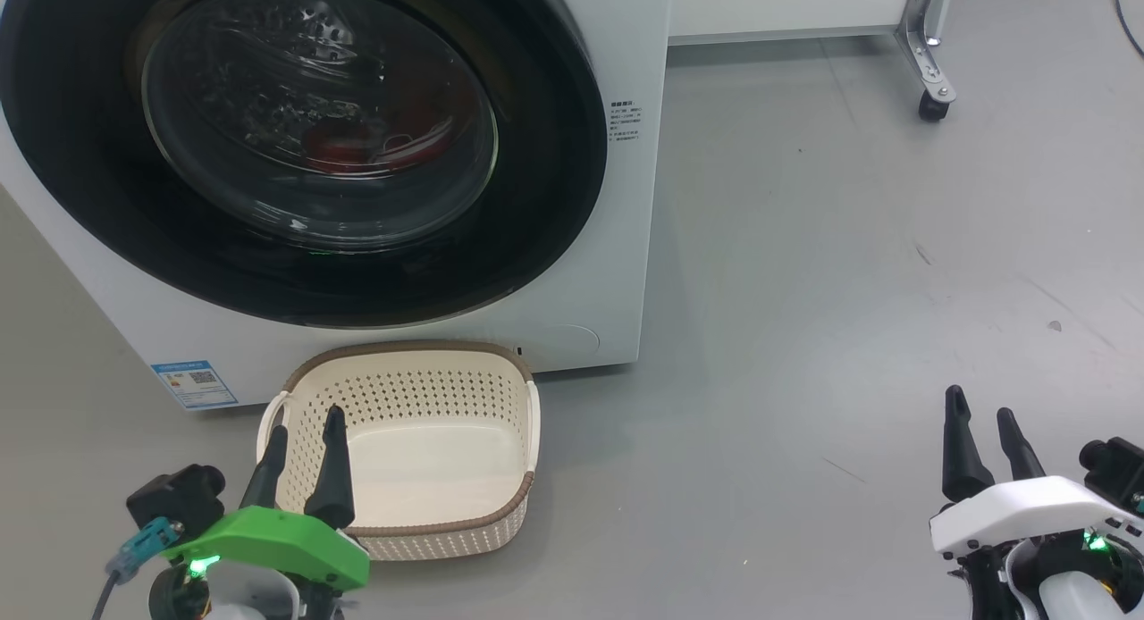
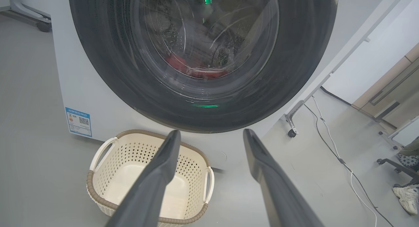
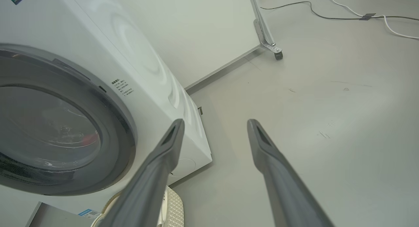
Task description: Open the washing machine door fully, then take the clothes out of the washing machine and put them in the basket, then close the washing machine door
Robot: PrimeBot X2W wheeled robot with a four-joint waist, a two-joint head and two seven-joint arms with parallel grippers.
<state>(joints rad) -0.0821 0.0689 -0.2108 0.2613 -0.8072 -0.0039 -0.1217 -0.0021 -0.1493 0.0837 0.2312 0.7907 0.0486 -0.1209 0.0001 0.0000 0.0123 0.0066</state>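
Observation:
The white washing machine (image 1: pixel 626 200) stands at the upper left with its round black-rimmed door (image 1: pixel 545 200) shut flat against the front. Through the glass, red clothes (image 1: pixel 344 146) lie low in the drum, also seen as clothes (image 2: pixel 193 68) in the left wrist view. The empty cream basket (image 1: pixel 407 450) sits on the floor right below the door. My left gripper (image 1: pixel 307 426) is open, hovering over the basket's near left corner. My right gripper (image 1: pixel 983 406) is open above bare floor at the lower right, well away from the machine.
A wheeled metal frame leg (image 1: pixel 929 75) stands at the back right. Cables (image 2: pixel 330 142) run across the grey floor beside the machine, and a person's shoe (image 2: pixel 407 197) shows at the far right of the left wrist view. A blue label (image 1: pixel 195 383) marks the washer's lower left.

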